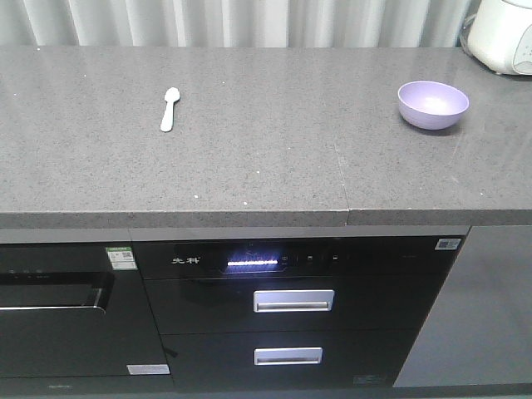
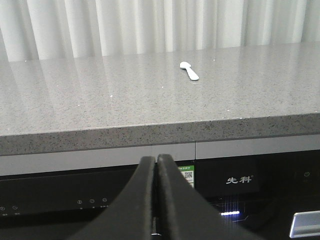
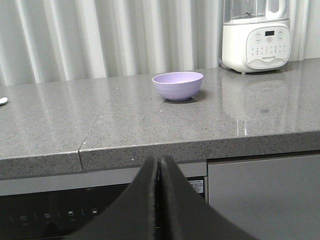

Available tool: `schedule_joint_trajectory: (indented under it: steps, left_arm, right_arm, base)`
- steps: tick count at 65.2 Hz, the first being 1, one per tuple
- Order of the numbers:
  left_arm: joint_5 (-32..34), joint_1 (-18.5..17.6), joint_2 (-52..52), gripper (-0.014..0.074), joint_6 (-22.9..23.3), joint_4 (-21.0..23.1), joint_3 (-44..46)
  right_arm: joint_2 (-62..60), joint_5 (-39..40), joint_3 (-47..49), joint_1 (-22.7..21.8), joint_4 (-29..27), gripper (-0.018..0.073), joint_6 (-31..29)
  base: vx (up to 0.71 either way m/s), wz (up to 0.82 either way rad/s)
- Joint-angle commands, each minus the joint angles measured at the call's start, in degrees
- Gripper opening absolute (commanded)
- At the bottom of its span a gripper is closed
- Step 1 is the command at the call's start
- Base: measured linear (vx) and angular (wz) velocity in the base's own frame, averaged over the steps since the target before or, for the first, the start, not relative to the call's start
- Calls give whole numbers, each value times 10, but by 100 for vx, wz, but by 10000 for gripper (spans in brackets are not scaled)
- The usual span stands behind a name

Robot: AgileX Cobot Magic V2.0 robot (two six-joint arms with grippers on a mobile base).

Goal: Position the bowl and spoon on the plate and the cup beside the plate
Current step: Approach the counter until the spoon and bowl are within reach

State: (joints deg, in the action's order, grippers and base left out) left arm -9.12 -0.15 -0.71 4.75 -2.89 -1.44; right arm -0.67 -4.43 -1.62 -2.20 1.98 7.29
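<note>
The left pincer [image 2: 157, 161] and the right pincer [image 3: 160, 162] are both hanging below the worktop [image 1: 266, 162] edge, fingers pressed together, seemingly on nothing, while the spoon [image 2: 189, 70] is lying well beyond the left one, slightly rightward, and the bowl [image 3: 178, 85] is sitting upright well ahead of the right one.

Above and beyond the left fingers [image 2: 142, 200] runs a grey speckled stone countertop [image 2: 125, 100], backed by a white pleated curtain [image 2: 150, 25] in soft, even light. Just past their tips a green label [image 2: 186, 173] sits on a glossy black appliance front [image 2: 240, 185]; its lit blue-white display [image 2: 229, 213] glows to their right. Right of the right fingers [image 3: 172, 200] is a plain grey cabinet panel [image 3: 260, 195]; far beyond them, to the right, a white kitchen machine [image 3: 256, 40] stands mirrored in the polished stone
</note>
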Motion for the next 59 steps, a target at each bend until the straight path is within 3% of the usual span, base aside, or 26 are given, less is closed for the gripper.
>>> schedule_joint_trajectory:
  steps: [1, 59]
  left_arm:
    - [40, 1, -8, -6, 6, 1, -17]
    - [40, 1, -8, -6, 6, 1, -17]
  right_arm:
    - [-3, 44, 0, 2, 2, -6, -3]
    - [-3, 44, 0, 2, 2, -6, -3]
  base:
    - [5, 0]
    - [5, 1]
